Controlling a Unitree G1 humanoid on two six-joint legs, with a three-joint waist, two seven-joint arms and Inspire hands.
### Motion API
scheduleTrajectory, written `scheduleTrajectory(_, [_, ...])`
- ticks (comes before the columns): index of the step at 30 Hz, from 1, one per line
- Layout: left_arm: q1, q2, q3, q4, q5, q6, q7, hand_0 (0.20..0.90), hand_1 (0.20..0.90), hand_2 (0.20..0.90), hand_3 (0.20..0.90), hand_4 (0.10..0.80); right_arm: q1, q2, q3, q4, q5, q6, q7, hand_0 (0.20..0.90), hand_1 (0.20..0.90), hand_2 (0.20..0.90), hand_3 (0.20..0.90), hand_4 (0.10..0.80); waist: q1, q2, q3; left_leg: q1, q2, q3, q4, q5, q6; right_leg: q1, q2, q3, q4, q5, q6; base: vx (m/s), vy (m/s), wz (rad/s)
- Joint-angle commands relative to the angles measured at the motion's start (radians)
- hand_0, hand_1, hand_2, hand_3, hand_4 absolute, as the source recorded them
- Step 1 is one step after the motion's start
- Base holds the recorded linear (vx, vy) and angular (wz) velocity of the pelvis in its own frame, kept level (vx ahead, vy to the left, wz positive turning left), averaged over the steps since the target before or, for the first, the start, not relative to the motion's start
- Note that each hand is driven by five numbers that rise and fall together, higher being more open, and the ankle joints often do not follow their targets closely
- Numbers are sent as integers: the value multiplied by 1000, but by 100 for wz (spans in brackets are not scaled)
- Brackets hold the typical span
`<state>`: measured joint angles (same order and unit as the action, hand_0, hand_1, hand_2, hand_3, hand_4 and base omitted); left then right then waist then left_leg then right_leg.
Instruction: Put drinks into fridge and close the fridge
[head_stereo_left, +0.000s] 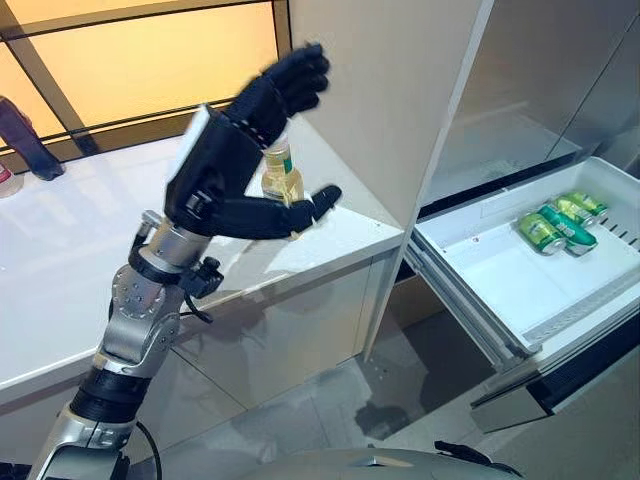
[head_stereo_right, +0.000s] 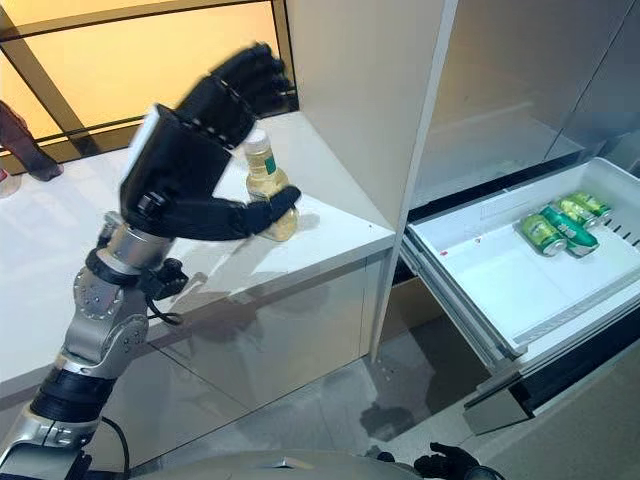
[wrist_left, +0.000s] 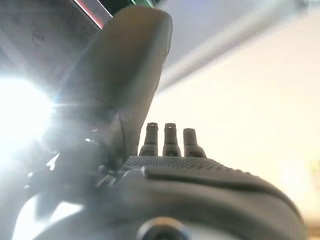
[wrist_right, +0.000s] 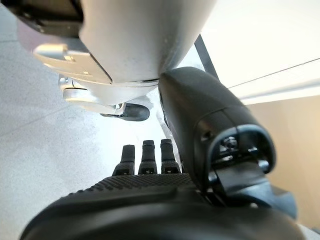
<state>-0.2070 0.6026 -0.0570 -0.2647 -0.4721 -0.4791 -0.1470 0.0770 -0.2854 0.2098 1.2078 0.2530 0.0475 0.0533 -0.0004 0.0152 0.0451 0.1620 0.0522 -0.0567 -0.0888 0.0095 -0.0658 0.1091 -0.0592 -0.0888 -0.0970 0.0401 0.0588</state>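
Left eye view – left hand: your left hand (head_stereo_left: 228, 165) is raised above the white counter (head_stereo_left: 70, 270), fingers spread and relaxed, thumb stretched out below them, grasping nothing.
Left eye view – bottle: a small bottle of yellowish drink (head_stereo_left: 281, 175) stands upright on the counter just behind the hand, seen in the gap between fingers and thumb; you cannot tell whether the thumb tip touches it.
Left eye view – fridge drawer: the white fridge drawer (head_stereo_left: 500, 290) is pulled out at the right, well apart from the hand.
Left eye view – cans: green cans (head_stereo_left: 558, 226) lie on their sides together at the drawer's far end.
Right eye view – bottle: the same bottle (head_stereo_right: 268, 186) shows more fully, upright near the counter's edge, with the thumb crossing in front of its lower part.
Left wrist view – left hand: the fingers (wrist_left: 170, 140) stand straight with the thumb held apart; nothing lies between them.
Right wrist view – right hand: your right hand (wrist_right: 150, 192) hangs over the floor, fingers straight, empty.
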Motion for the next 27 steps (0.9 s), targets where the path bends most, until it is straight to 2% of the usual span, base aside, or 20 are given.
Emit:
scheduleTrajectory(1, [-116,29,127,-7,99,-73,239,900,900,900,900,800,5,50,13,22,14,1,18,900,900,900,900,800,2,-32,-26,-60,-108,-35,2,-50,80,-1,52,39,24,-56,2,44,-4,-2])
scheduleTrajectory(4, [-85,22,172,28,146,-67,334,900,900,900,900,800,4,49,7,12,18,13,16,900,900,900,900,800,5,-32,-28,-57,-108,-37,2,-51,80,2,53,42,24,-58,-1,24,-2,-1])
scheduleTrajectory(8, [-47,8,202,72,142,4,358,900,900,900,900,800,4,48,1,-5,19,31,11,900,900,900,900,800,7,-31,-28,-53,-108,-40,3,-52,80,4,54,44,26,-61,-4,32,-1,-5])
scheduleTrajectory(9, [-41,6,201,88,127,45,354,900,900,900,900,800,4,48,-1,-9,19,37,10,900,900,900,900,800,7,-30,-29,-52,-108,-40,3,-52,80,4,54,44,26,-61,-4,31,4,-3])
scheduleTrajectory(12, [-34,2,193,120,107,124,326,900,900,900,900,800,1,43,-6,-11,15,44,12,900,900,900,900,800,7,-28,-29,-52,-107,-38,6,-53,79,6,53,43,27,-62,-4,10,2,-1])
scheduleTrajectory(14, [-35,-1,168,158,69,238,269,900,900,900,900,800,-5,38,-10,-12,11,54,14,900,900,900,900,800,5,-25,-30,-50,-107,-36,7,-53,80,6,54,44,28,-62,-3,27,7,-3])
scheduleTrajectory(17, [-49,-3,137,206,42,332,251,900,900,900,900,800,-15,32,-11,-7,8,61,20,900,900,900,900,800,1,-21,-30,-48,-107,-33,9,-54,81,7,54,45,30,-63,-1,28,9,-5])
scheduleTrajectory(23, [-99,9,92,283,-43,457,212,900,900,900,900,800,-32,27,-12,0,0,81,20,900,900,900,900,800,-9,-13,-33,-37,-105,-21,8,-62,80,17,54,43,26,-67,4,41,7,-4])
scheduleTrajectory(27, [-126,20,78,330,-96,503,202,900,900,900,900,800,-38,22,-8,-4,-4,93,20,900,900,900,900,800,-15,-9,-36,-35,-104,-15,8,-61,80,16,54,45,25,-65,7,0,0,0])
